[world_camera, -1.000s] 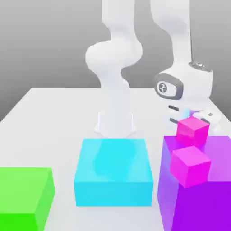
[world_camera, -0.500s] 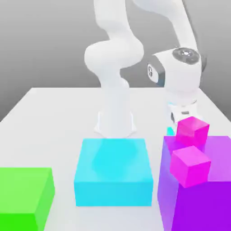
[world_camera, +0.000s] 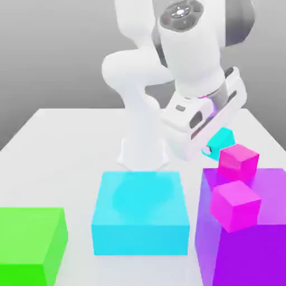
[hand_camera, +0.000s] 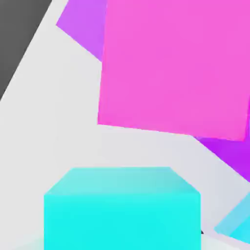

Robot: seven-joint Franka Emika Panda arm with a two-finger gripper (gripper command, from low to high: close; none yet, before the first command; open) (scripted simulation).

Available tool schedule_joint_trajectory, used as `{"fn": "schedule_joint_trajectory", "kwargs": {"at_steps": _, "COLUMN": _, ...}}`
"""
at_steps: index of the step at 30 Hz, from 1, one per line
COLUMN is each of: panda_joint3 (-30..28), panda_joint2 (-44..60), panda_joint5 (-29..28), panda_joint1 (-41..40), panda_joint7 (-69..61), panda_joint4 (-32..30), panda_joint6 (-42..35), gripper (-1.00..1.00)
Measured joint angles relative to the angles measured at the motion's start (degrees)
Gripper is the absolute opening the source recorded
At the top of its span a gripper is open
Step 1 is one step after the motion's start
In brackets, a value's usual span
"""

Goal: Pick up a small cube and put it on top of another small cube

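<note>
Exterior view: small cube [world_camera: 223, 136] half-hidden behind hand.

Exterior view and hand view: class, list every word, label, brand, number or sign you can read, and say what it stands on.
None can be read. The big cyan block, green block, purple block, two magenta cubes and small turquoise cube are plain. The arm carries no legible marking.

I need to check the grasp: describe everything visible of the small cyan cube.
The small cyan cube is plain, smooth and matte-looking turquoise, unmarked, with sharp edges. In the exterior view it sits tilted at the end of the gripper, raised off the table, just behind the upper magenta cube; whether they touch is unclear. The jaws are shut on it. In the hand view its top and one side face show.
</note>
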Motion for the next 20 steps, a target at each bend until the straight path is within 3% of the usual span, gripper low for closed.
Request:
{"fn": "schedule_joint_trajectory", "kwargs": {"at_steps": 6, "panda_joint3": 2.55, "panda_joint2": -2.18, "panda_joint5": -7.9, "panda_joint1": -2.03, "panda_joint7": 5.45, "panda_joint4": 8.97, "panda_joint6": -6.19, "gripper": -1.0}}
{"fn": "schedule_joint_trajectory", "kwargs": {"at_steps": 12, "panda_joint3": 7.92, "panda_joint2": 0.56, "panda_joint5": -17.81, "panda_joint1": 1.02, "panda_joint7": -1.18, "panda_joint4": 11.68, "panda_joint6": -2.05, "gripper": -1.0}}
{"fn": "schedule_joint_trajectory", "kwargs": {"at_steps": 16, "panda_joint3": 9.06, "panda_joint2": 3.79, "panda_joint5": -19.95, "panda_joint1": 1.76, "panda_joint7": -3.06, "panda_joint4": 7.93, "panda_joint6": 5.63, "gripper": -1.0}}
{"fn": "schedule_joint_trajectory", "kwargs": {"at_steps": 17, "panda_joint3": 9.11, "panda_joint2": 4.59, "panda_joint5": -19.99, "panda_joint1": 1.75, "panda_joint7": -3.16, "panda_joint4": 6.6, "panda_joint6": 7.77, "gripper": 1.0}}
{"fn": "schedule_joint_trajectory", "kwargs": {"at_steps": 20, "panda_joint3": 9.11, "panda_joint2": 4.59, "panda_joint5": -19.99, "panda_joint1": 1.75, "panda_joint7": -3.16, "panda_joint4": 6.6, "panda_joint6": 7.77, "gripper": 1.0}}
